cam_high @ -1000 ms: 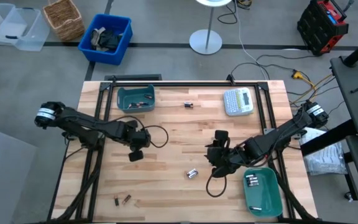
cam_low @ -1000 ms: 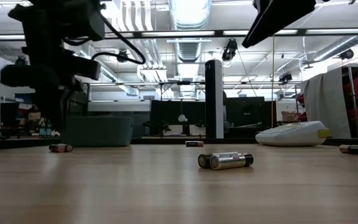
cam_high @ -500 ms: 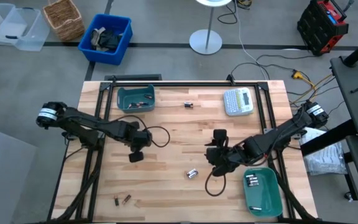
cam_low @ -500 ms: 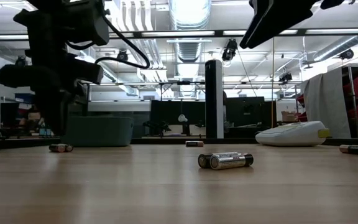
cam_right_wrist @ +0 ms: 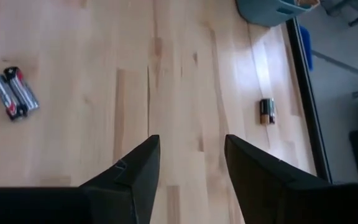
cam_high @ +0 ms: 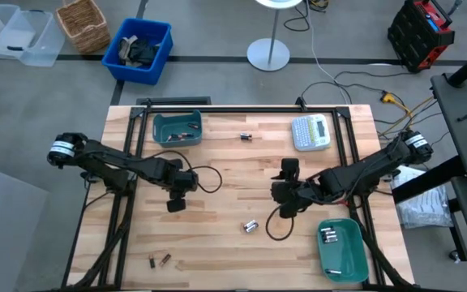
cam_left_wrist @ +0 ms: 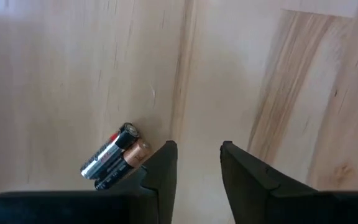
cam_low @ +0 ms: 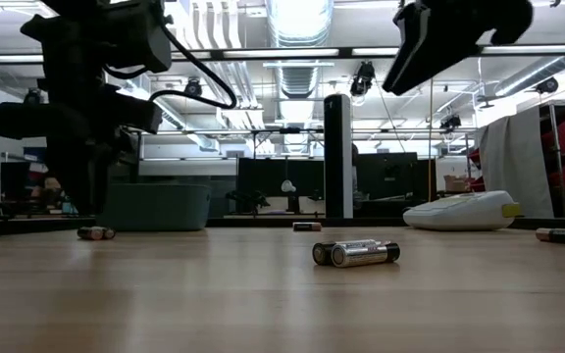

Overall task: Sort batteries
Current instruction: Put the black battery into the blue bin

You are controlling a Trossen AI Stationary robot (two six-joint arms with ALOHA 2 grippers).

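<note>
Two batteries (cam_left_wrist: 114,157) lie side by side on the table (cam_high: 217,174), just beside the left gripper (cam_left_wrist: 197,163), fingers apart and empty. Right gripper (cam_right_wrist: 188,163) hovers mid-table, apart too, not lined up with any pair.

Battery pair (cam_left_wrist: 112,157) partly behind left fingers (cam_left_wrist: 163,168); brands perhaps unreadable.
</note>
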